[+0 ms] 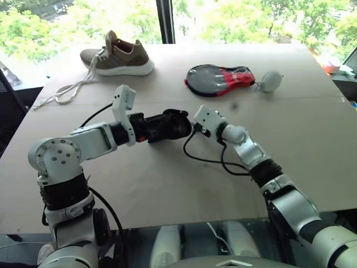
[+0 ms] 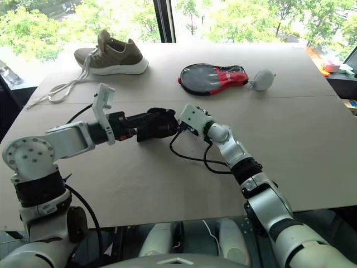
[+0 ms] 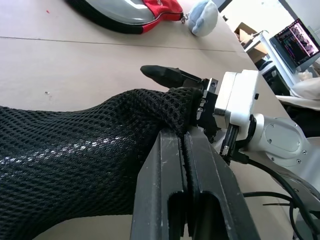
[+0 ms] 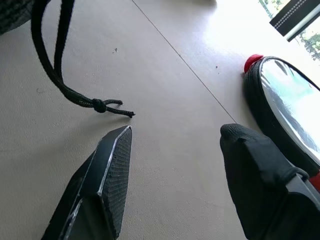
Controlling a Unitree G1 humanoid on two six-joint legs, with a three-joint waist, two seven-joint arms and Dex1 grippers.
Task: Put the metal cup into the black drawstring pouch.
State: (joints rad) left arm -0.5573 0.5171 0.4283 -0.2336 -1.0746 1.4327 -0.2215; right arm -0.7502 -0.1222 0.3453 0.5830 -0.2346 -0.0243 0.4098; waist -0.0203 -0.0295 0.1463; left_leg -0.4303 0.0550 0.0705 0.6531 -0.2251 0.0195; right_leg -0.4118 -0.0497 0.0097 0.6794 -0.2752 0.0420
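My left gripper [image 1: 162, 128] holds the black drawstring pouch [image 1: 177, 124] just above the middle of the table. In the left wrist view its fingers [image 3: 170, 165] are pressed together on the mesh edge of the pouch [image 3: 75, 155]. My right gripper [image 1: 193, 126] is open right at that held edge, and one of its black fingers [image 3: 161, 75] pokes out past the fabric. The right wrist view shows nothing between its fingers [image 4: 112, 165], with the pouch's knotted cord [image 4: 97, 105] hanging in front. The metal cup is hidden. Faint pale glints show through the mesh.
A brown shoe [image 1: 117, 56] with loose laces lies at the back left of the brown table [image 1: 312, 139]. Further right at the back sit a black-and-red racket-shaped case [image 1: 220, 79] and a grey-white ball [image 1: 271, 81]. A laptop [image 3: 299, 42] stands off the table's right side.
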